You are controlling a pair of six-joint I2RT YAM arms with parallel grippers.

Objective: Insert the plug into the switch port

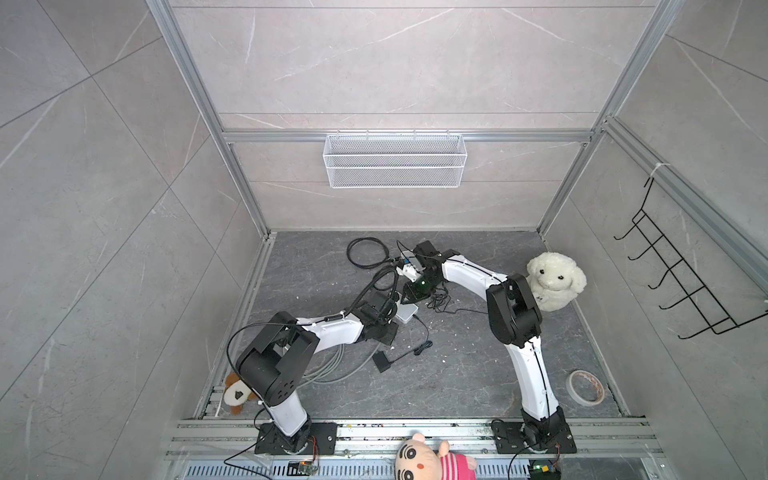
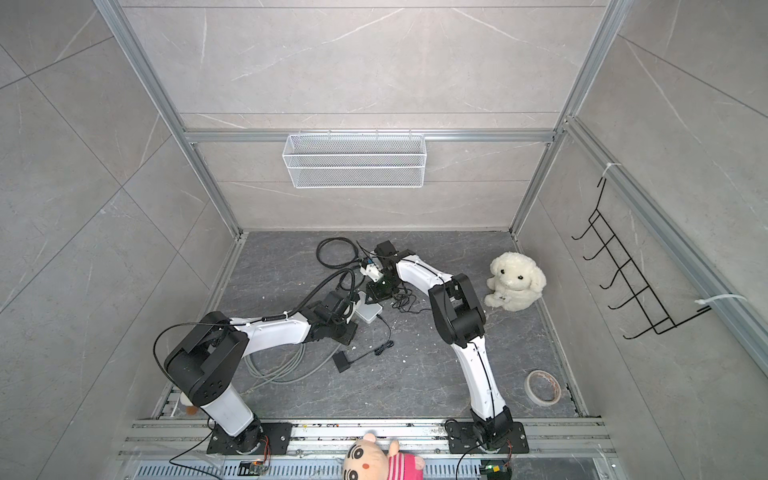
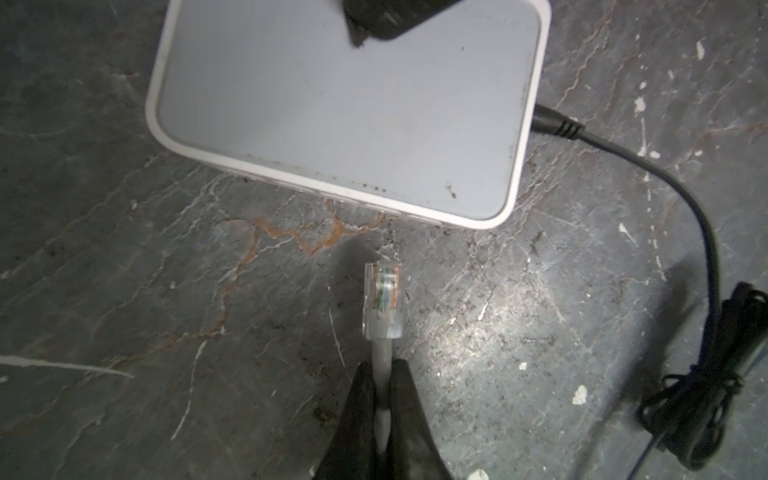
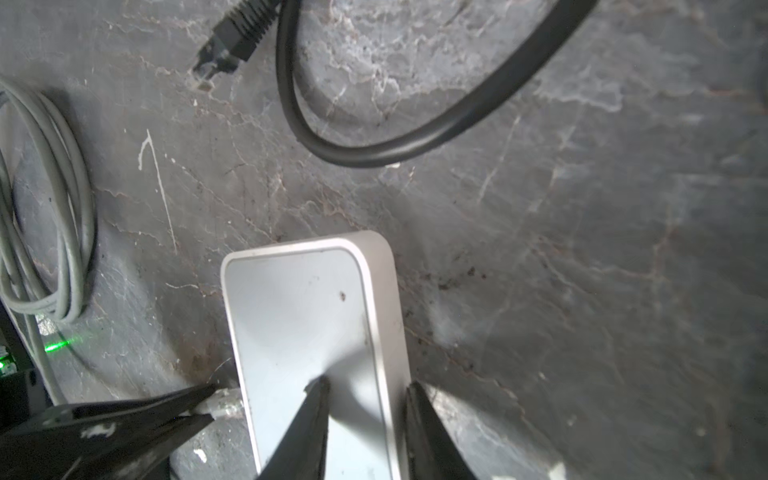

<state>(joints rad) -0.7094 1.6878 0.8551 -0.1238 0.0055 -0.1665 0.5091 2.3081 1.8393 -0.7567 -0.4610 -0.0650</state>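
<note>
Our left fingers [image 3: 360, 407] pinching cable [image 3: 382, 352] behind plug [image 3: 383, 297], bare desk [image 3: 166, 291] ahead to switch [image 3: 345, 104] edge, our right fingers [image 4: 307, 428] narrowly apart astride its side edge

The switch [image 3: 345, 112] runs off the left wrist view's edge. Its port side barely shows, and a blurred dark shape [image 3: 390, 16] covers part of it. The cable [image 3: 382, 353] vanishes between the left claw's [image 3: 383, 374] fingers. The plug [image 3: 383, 299] cannot be made out in either top view. The doll [image 1: 428, 459] is cut off at the bottom edge of both top views.
</note>
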